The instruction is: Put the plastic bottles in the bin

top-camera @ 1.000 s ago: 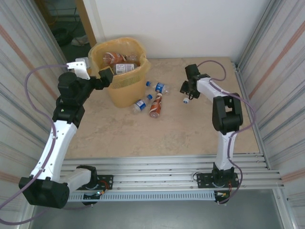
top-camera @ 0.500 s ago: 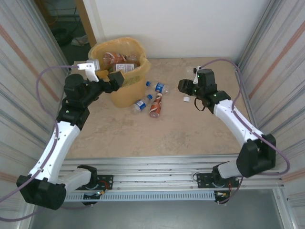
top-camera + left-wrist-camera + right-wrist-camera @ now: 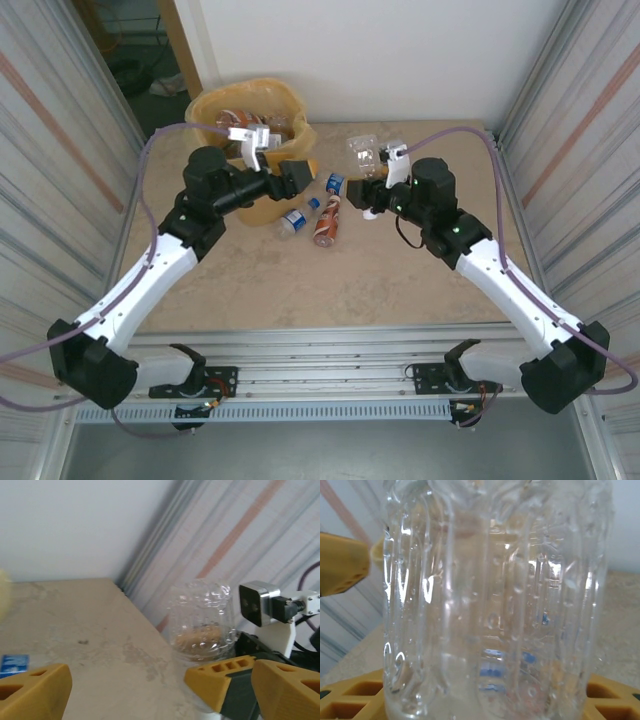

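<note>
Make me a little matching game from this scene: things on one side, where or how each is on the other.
1. clear bottle
2. brown-orange bottle
3. bin
4. left gripper

a. open, holding nothing
b. lying on the table
c. held by the right gripper
d. standing far left, bottles inside

Pairs: 1-c, 2-b, 3-d, 4-a

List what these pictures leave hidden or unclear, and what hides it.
Top view: contents of the tall yellow latticed plastic bin, partly covered by the left arm.
Right wrist view: far end of the ribbed clear plastic bottle, cut off by the top edge.
Left wrist view: blue label, cut by the left edge.
</note>
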`<action>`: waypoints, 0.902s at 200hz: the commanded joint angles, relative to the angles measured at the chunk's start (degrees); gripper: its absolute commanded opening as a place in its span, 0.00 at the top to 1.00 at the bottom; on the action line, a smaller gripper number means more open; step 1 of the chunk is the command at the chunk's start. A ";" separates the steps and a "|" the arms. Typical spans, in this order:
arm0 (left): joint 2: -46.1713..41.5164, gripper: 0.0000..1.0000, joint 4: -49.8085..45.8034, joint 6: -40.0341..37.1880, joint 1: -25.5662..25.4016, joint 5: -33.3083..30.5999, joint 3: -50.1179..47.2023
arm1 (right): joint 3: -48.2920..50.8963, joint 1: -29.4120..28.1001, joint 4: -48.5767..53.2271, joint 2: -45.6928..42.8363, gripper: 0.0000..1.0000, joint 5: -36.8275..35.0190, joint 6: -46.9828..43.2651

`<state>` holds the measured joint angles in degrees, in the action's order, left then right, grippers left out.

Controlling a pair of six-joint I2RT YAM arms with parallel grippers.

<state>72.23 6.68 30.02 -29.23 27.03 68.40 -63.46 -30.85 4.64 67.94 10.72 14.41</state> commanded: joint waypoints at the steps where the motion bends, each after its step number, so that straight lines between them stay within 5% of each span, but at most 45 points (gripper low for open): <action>1: 1.73 0.08 3.32 1.06 -2.35 4.71 4.10 | -0.19 -1.49 -2.45 -1.27 0.56 1.08 -3.56; 119: 12.05 0.19 7.43 6.69 -5.55 9.78 9.62 | -4.76 -6.32 -1.73 2.94 0.56 -1.25 -8.33; 180: 12.61 0.50 7.92 6.72 -5.41 8.48 9.88 | -5.45 -6.62 -1.57 3.93 0.47 -1.49 -8.38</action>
<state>85.12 12.40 36.21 -34.04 35.07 76.12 -67.09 -36.84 4.25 71.20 9.93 7.64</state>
